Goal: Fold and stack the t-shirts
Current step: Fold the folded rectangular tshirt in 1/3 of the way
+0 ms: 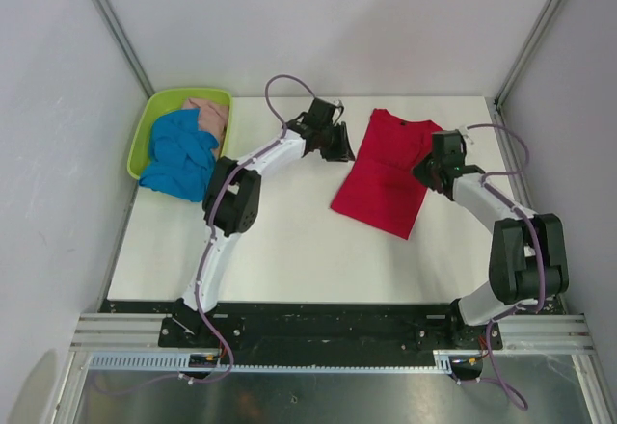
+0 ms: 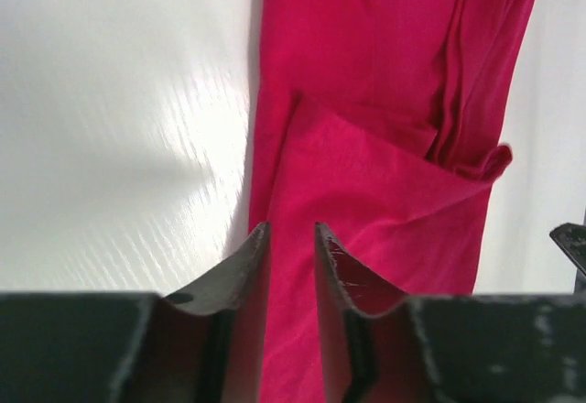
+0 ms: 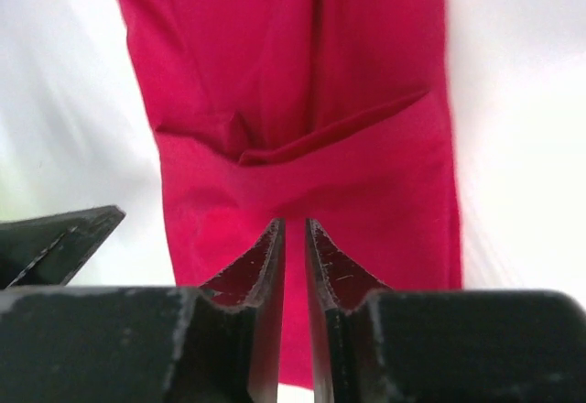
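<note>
— White table (image 1: 289,251), pale walls on three sides. Where are the t-shirts?

— The red t-shirt (image 1: 386,178) lies flat toward one o'clock on the table, its sides folded in to make a long narrow shape. The blue t-shirt (image 1: 178,154) and the pink t-shirt (image 1: 210,116) are heaped in the lime-green basket (image 1: 145,135) at the ten o'clock corner, the blue one spilling over the near rim.

— And the arms?

— The left gripper (image 1: 337,145) is at the red shirt's nine o'clock edge, the right gripper (image 1: 429,175) at its three o'clock edge.

— Holding it?

— Not that I can see. The left fingers (image 2: 243,266) stand a little apart above the cloth. The right fingers (image 3: 261,266) are closer together, with just a slit between them, and red shows through both gaps.
</note>
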Action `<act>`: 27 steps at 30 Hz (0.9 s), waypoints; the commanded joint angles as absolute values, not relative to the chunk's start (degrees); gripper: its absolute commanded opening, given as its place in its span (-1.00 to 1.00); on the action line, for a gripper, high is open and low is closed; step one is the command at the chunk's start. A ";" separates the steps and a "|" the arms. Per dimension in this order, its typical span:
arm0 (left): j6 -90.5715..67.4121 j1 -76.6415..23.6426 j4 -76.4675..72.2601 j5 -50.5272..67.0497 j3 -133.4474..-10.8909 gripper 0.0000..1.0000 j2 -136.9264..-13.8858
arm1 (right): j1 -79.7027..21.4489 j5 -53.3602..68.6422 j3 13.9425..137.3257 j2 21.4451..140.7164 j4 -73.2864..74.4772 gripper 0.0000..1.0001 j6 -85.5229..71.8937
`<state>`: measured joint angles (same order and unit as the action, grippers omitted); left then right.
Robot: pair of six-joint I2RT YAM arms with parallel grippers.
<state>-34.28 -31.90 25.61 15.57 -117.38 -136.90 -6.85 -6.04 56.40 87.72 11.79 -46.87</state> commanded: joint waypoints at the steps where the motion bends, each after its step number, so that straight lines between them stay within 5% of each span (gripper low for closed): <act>1: -31.71 -33.86 24.46 20.15 -114.23 -0.49 -132.06 | -10.17 -3.68 58.51 90.83 9.51 -0.67 -45.59; 11: -32.55 -34.55 23.56 24.76 -118.83 -0.60 -137.41 | -11.25 -1.30 65.48 103.87 6.74 -0.79 -44.09; 27: -35.11 -32.63 17.83 21.11 -124.08 -0.49 -143.37 | -10.70 -0.91 72.77 108.93 13.82 -0.58 -43.87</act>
